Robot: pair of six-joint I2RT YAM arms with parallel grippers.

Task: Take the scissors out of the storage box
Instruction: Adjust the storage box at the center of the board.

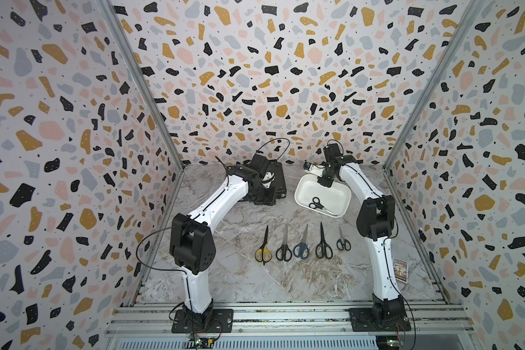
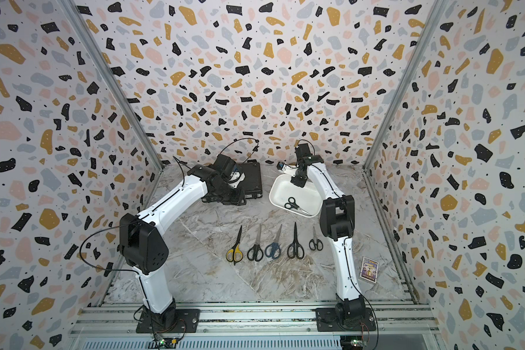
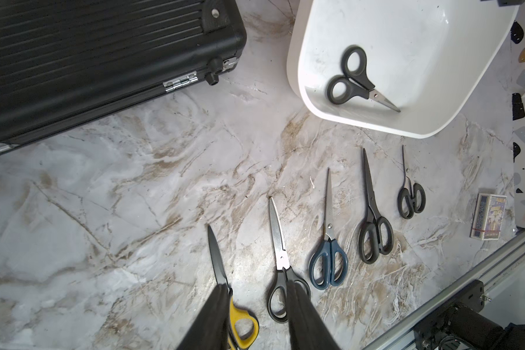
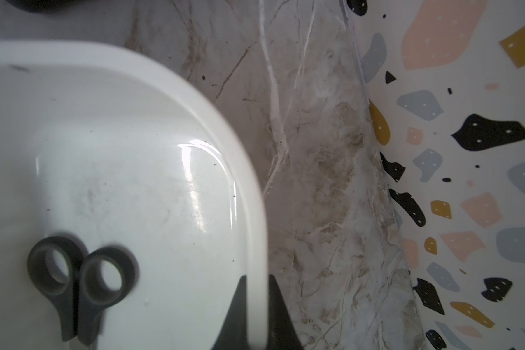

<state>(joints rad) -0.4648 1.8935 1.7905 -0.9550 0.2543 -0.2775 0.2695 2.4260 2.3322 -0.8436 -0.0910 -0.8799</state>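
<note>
Two claws: your left claw (image 3: 258,286) gapes empty over the ribbed black case (image 3: 88,60); rightward, the last black-handled steel scissors (image 1: 320,204) lie diagonally in the shallow white plastic storage box (image 1: 334,189), whose far rim your nearer right claw (image 4: 258,277) pinches.

You worked inside a booth whose three terrazzo-patterned walls (image 1: 255,75), speckled black, ochre, pink and grey on white, rose around your grey-and-brown marbled desk (image 1: 225,272); silver aluminium rails (image 1: 285,315) edged its near side.

Glossy, smooth white plastic forms the storage box (image 3: 361,121) — faintly scuffed inside. The tabletop (image 3: 134,188) looks marbled; the ribbed black case (image 3: 88,54) carries shiny metal latches (image 3: 181,82).
</note>
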